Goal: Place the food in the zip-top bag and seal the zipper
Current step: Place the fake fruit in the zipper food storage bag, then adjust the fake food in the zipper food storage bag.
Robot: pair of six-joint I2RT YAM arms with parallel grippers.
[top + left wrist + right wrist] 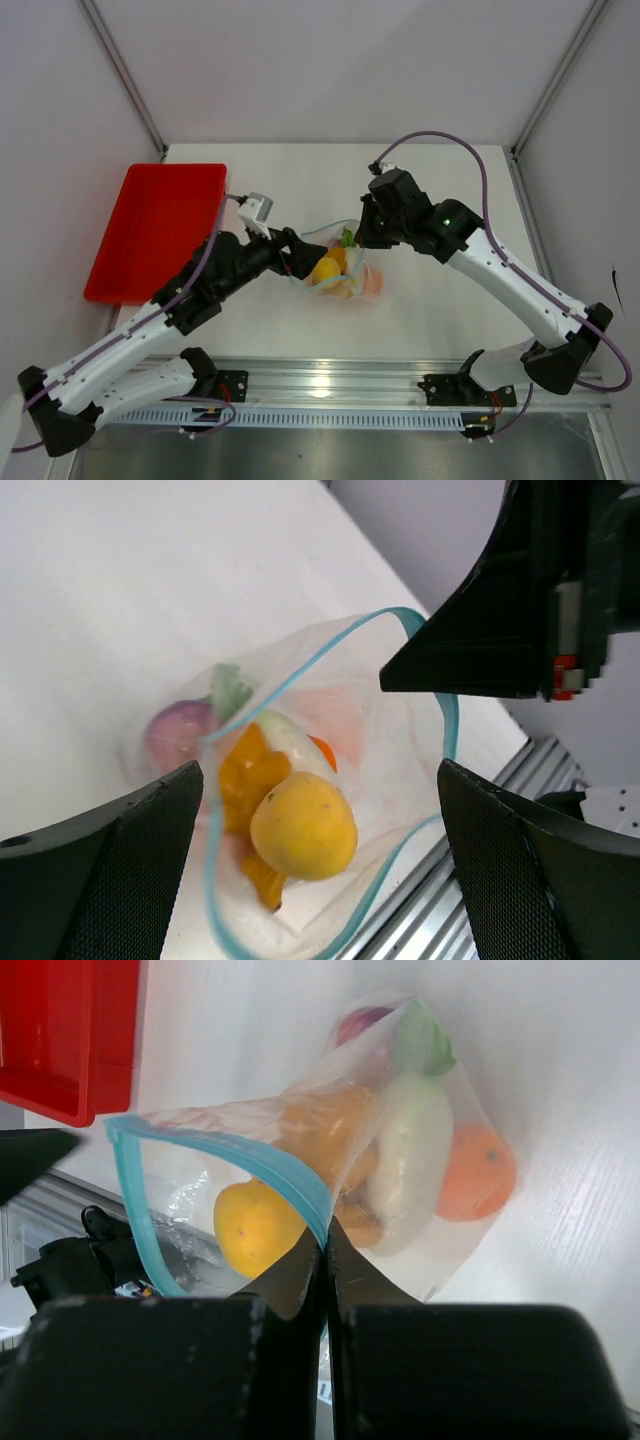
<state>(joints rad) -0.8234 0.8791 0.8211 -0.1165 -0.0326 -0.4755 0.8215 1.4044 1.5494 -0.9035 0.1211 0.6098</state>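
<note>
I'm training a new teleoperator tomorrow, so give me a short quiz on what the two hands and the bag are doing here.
1. Fill the blank: the left hand has its jaws standing ___.
2. Which hand pinches the zipper? A. left hand; B. right hand; C. neither.
3. True or false: food sits inside the zip-top bag while its mouth gapes unsealed.
Key: 1 open; 2 B; 3 true.
</note>
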